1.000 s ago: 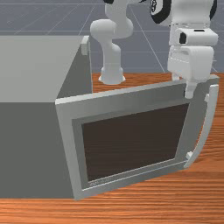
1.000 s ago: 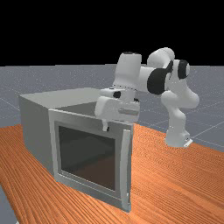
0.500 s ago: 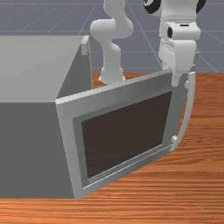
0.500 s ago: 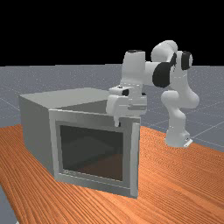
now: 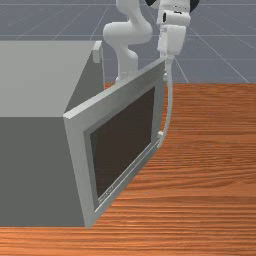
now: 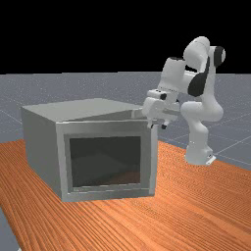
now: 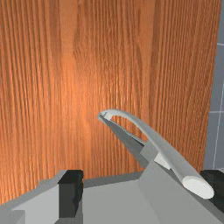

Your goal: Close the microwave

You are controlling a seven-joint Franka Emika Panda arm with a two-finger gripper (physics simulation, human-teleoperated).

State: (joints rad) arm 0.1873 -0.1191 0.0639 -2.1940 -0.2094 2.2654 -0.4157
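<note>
A white two-finger gripper (image 6: 157, 126) is at the upper free corner of a partly open microwave door (image 5: 79, 150). In the wrist view its dark fingers (image 7: 71, 192) stand wide apart, one beyond the top end of the curved door handle (image 7: 155, 142), the other well apart from the handle on the opposite side. They are not closed on anything; whether the nearer finger touches the handle cannot be told. The grey microwave body (image 5: 30, 170) sits on an orange-brown wooden table (image 5: 215, 165), joined to the door along the door's hinged edge. From the door, the body stretches toward the front view's left, its open side facing the front view's right. The door stands upright, slanting from its near hinged edge back toward the white arm (image 6: 197, 132), with its dark window (image 5: 122, 142) facing outward, toward the front view's right and the camera. The handle's long axis runs up and down the door's free edge, bowing outward from it.
</note>
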